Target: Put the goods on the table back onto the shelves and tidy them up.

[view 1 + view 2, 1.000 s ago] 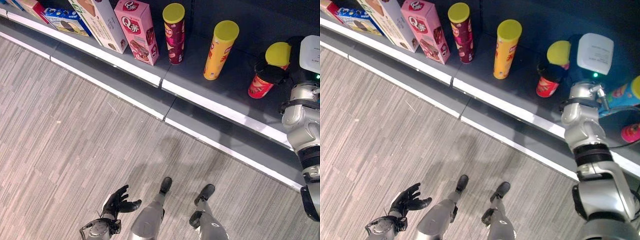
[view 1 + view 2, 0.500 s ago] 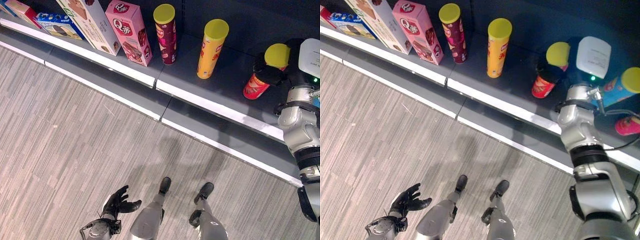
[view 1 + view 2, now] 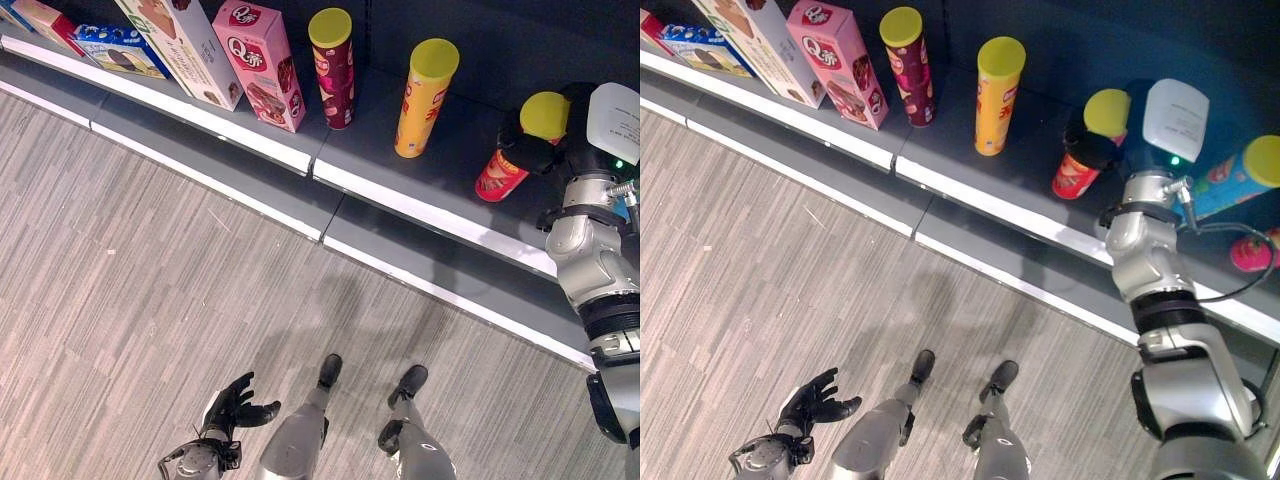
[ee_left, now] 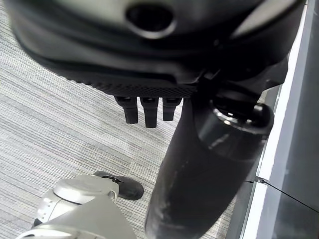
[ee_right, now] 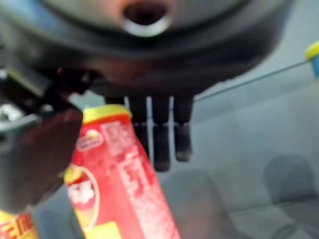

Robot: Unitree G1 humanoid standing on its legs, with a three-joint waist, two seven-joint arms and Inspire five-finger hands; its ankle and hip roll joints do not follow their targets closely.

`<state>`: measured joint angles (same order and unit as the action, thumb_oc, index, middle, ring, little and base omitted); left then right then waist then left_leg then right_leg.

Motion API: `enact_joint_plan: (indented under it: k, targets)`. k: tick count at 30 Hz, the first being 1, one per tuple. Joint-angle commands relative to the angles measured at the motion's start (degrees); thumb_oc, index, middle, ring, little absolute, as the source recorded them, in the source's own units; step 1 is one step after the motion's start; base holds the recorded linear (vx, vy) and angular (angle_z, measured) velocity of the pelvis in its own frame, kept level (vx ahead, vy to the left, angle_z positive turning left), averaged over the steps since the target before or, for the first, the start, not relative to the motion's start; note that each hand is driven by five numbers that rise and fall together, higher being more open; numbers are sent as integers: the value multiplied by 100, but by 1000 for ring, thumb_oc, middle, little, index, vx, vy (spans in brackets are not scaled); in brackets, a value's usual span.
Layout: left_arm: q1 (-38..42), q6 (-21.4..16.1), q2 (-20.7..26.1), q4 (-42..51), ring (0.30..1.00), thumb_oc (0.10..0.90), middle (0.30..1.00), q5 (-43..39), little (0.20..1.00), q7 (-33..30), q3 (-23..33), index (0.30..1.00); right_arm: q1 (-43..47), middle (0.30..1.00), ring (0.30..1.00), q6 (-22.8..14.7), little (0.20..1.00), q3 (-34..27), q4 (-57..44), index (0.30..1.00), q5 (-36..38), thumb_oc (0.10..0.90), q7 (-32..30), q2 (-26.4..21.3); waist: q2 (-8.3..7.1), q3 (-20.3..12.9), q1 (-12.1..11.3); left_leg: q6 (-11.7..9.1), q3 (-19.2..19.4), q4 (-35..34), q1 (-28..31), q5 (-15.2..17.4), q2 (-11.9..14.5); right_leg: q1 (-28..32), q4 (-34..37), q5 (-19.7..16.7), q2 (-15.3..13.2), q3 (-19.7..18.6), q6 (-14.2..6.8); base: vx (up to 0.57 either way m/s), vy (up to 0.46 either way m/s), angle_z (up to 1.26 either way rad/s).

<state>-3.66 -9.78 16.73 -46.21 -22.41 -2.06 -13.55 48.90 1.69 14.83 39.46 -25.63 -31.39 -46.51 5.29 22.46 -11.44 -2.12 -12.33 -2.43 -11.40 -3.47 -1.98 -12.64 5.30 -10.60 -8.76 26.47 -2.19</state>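
Note:
A red can (image 3: 495, 175) with a yellow lid (image 3: 545, 113) leans tilted on the dark shelf (image 3: 455, 170), its base on the shelf floor. My right hand (image 3: 528, 148) is shut on its upper part. In the right wrist view the can (image 5: 124, 169) lies between the thumb and the fingers (image 5: 162, 134). My left hand (image 3: 235, 408) hangs low over the floor, open and holding nothing, with relaxed fingers (image 4: 144, 110).
On the shelf stand a yellow can (image 3: 425, 98), a maroon can (image 3: 332, 68), a pink box (image 3: 262, 62), a tall white box (image 3: 180, 45) and a blue packet (image 3: 120, 50). A blue can (image 3: 1240, 175) and a pink can (image 3: 1252, 252) sit right of my arm. A white strip (image 3: 420, 210) edges the shelf.
The whole view has shifted a little. The red can in my right hand has tilted further, its base swinging slightly towards the yellow can. The left hand has stayed still.

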Motion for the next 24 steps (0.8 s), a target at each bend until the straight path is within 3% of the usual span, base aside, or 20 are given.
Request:
enact_joint_plan:
  k: [1, 15, 16, 18, 19, 21, 24]
  targets:
    - [-93, -268, 219, -171, 900, 800, 900, -32, 900, -178, -280, 900, 536, 300, 300, -184, 300, 78, -66, 300, 10, 400, -510, -184, -342, -294, -81, -84, 303, -257, -308, -190, -55, 257, -30, 124, -452, -182, -835, 0, 0, 0]
    - [-62, -275, 225, -163, 900, 800, 900, -43, 900, -223, -316, 900, 655, 300, 300, -188, 300, 138, 111, 300, 137, 400, -547, -120, -338, -294, -30, -72, 307, -257, -330, -220, -75, 240, -30, 100, -475, -185, -835, 0, 0, 0]
    - [-50, -272, 216, -200, 900, 800, 900, -48, 900, -224, -311, 900, 674, 479, 479, -205, 479, 138, 121, 479, 191, 519, -549, -87, -338, -284, -39, -77, 317, -257, -308, -189, -57, 256, -30, 121, -459, -195, -835, 0, 0, 0]
    - [-49, -272, 215, -202, 900, 800, 900, -48, 900, -224, -311, 900, 677, 587, 587, -206, 587, 140, 123, 587, 192, 591, -550, -87, -337, -284, -38, -77, 317, -257, -308, -189, -58, 256, -30, 121, -459, -196, -835, 0, 0, 0]
    - [-61, -277, 216, -160, 900, 800, 900, -68, 900, -216, -329, 900, 690, 801, 801, -207, 801, 143, 136, 801, 207, 734, -550, -74, -331, -290, -31, -66, 310, -257, -328, -216, -79, 239, -30, 99, -475, -180, -836, 0, 0, 0]
    - [-55, -282, 219, -191, 900, 800, 900, -56, 900, -211, -333, 900, 696, 900, 900, -213, 900, 140, 157, 900, 209, 800, -555, -61, -325, -293, -32, -70, 311, -257, -330, -220, -76, 246, -30, 104, -479, -175, -835, 0, 0, 0]
    - [-56, -291, 212, -197, 900, 800, 900, -53, 900, -215, -341, 900, 697, 900, 900, -212, 900, 147, 161, 900, 213, 800, -563, -55, -316, -299, -36, -74, 303, -257, -331, -219, -82, 259, -30, 106, -480, -155, -835, 0, 0, 0]
